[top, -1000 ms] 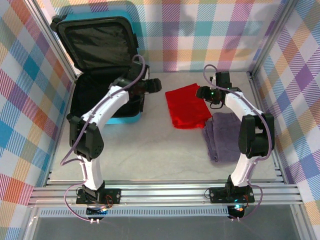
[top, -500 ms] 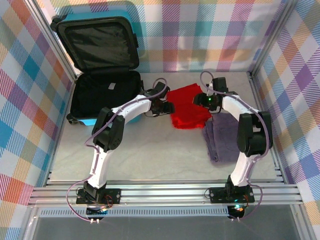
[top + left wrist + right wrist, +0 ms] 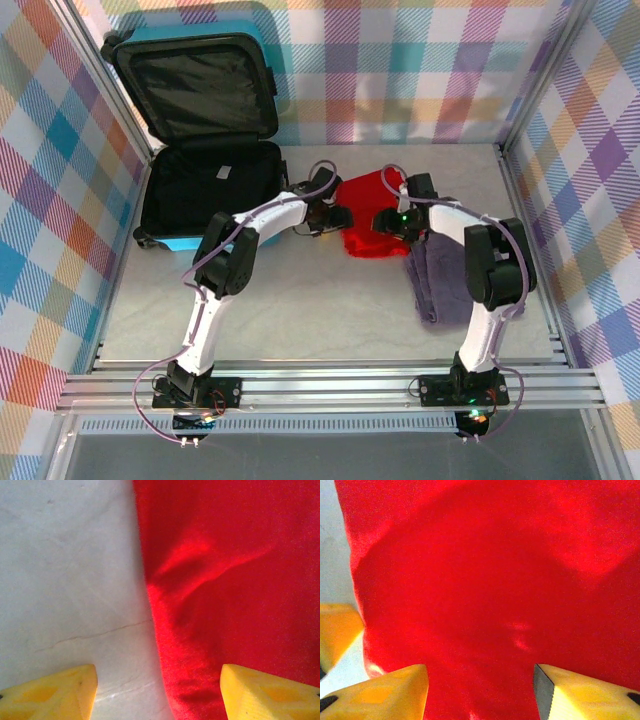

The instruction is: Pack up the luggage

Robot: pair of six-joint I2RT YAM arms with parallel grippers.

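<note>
The turquoise luggage (image 3: 172, 243) lies open at the back left, its black-lined lid leaning on the wall. A folded red cloth (image 3: 372, 215) lies on the table to its right. My left gripper (image 3: 337, 216) is low over the cloth's left edge. In the left wrist view it (image 3: 160, 695) is open, with the red cloth's (image 3: 225, 580) edge between its yellow fingertips (image 3: 50, 692). My right gripper (image 3: 384, 222) is open above the red cloth (image 3: 485, 580), its tips (image 3: 382, 695) straddling the fabric with nothing gripped.
A folded purple cloth (image 3: 445, 272) lies right of the red one, under the right arm. Plaid walls and metal posts enclose the table. A metal rail (image 3: 320, 385) runs along the near edge. Another yellow fingertip (image 3: 335, 627) shows at the left of the right wrist view.
My left arm has swung from the suitcase over to the red cloth's left edge. The right gripper has moved left and nearer, onto the cloth.
</note>
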